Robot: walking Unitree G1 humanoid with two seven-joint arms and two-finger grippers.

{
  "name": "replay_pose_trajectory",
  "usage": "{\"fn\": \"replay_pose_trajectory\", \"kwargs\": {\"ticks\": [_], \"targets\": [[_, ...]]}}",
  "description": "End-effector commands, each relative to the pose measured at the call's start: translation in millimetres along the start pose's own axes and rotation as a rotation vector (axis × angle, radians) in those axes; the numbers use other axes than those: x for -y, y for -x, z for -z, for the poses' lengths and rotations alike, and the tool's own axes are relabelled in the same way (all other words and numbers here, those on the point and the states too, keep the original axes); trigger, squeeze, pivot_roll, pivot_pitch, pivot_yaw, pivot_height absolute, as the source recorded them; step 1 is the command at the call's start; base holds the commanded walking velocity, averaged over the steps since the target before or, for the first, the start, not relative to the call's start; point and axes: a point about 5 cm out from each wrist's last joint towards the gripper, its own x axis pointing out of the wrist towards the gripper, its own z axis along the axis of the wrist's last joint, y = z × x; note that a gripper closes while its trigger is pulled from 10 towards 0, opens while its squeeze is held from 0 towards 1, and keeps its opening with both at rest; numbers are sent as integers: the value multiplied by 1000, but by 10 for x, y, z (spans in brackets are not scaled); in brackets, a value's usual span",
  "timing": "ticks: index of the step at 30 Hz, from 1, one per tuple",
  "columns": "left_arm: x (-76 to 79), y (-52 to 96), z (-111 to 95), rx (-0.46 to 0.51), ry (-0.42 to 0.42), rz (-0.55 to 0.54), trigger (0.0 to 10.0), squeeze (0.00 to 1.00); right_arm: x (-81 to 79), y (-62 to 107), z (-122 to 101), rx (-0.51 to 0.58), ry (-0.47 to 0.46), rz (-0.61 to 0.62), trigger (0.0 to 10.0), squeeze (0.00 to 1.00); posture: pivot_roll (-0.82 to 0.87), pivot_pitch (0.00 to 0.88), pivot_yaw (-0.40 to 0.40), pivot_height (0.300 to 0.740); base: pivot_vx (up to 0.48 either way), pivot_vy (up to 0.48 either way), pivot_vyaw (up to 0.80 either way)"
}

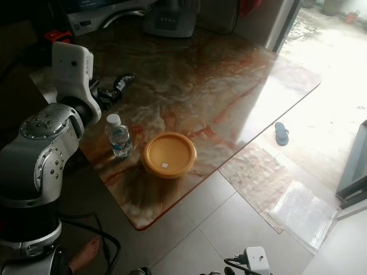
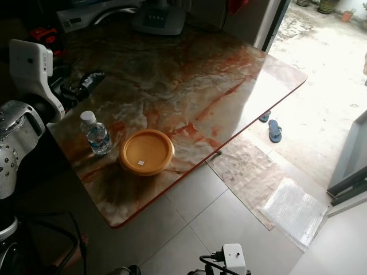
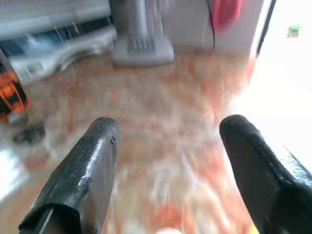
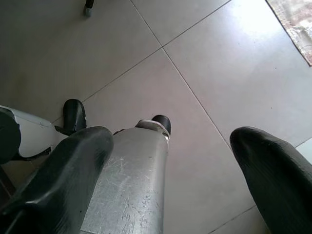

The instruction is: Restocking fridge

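A blue sandal lies on the sunny floor past the table's corner. A sheet of bubble wrap lies nearby on the tiles.

Clear water bottle upright, just beside lidded yellow bowl

Marble table: water bottle upright just beside yellow bowl, near front edge.
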Motion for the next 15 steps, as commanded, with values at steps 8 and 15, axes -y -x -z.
{"fn": "replay_pose_trajectory", "kwargs": {"ticks": [8, 15], "targets": [[-28, 41, 125, -245, -81, 53, 10000, 0, -11, 7, 56, -24, -16, 1, 10000, 0, 61, 189, -41, 740, 0, 0, 0], [2, 57, 203, -360, -111, 153, 10000, 0, -24, 4, 55, -26, -15, -1, 10000, 0, 57, 186, -35, 740, 0, 0, 0]]}}
